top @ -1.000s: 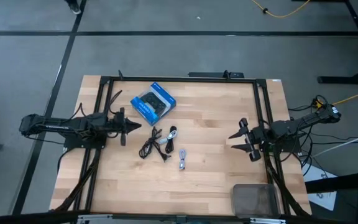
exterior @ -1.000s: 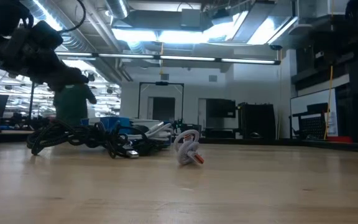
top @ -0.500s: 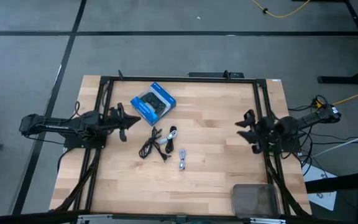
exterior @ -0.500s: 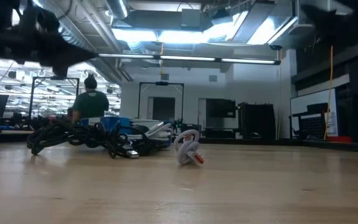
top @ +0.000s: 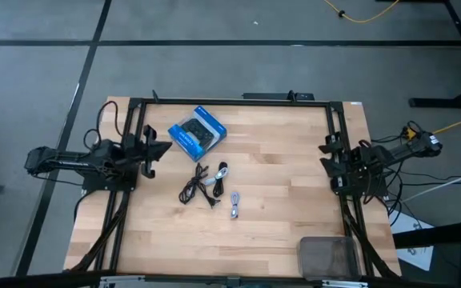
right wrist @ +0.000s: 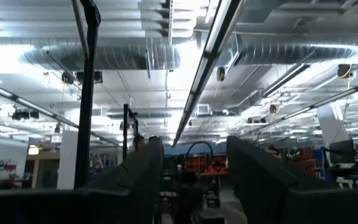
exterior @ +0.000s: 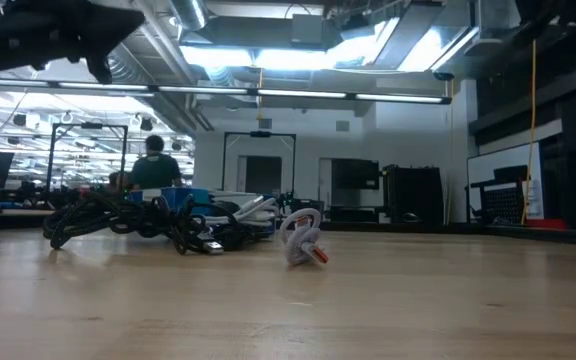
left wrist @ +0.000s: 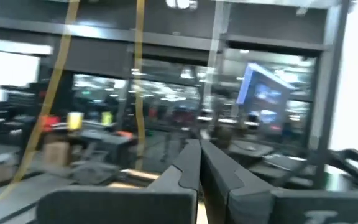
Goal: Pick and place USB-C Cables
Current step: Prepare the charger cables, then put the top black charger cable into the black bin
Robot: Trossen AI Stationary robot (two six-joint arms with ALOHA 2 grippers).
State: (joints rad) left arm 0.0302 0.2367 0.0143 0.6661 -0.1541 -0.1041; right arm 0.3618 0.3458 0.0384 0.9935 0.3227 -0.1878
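Observation:
Several USB-C cables lie loose on the wooden table: a black tangle, another dark coil, and a white-grey one. My left gripper is shut and raised near the table's left edge, left of the cables. Its fingers point up at the room. My right gripper is open at the right edge, far from the cables and also tipped up. Neither touches anything.
A blue box picturing a black controller lies flat just beyond the cables toward the far edge. A grey container sits at the near right corner. A black frame borders the table. A person stands in the room behind.
Both arms have drawn back from the table's middle toward their own edges. The left gripper has moved left and up, rising to the top of the low view. The right gripper has moved right. Both have tipped upward. The cables have stayed where they were.

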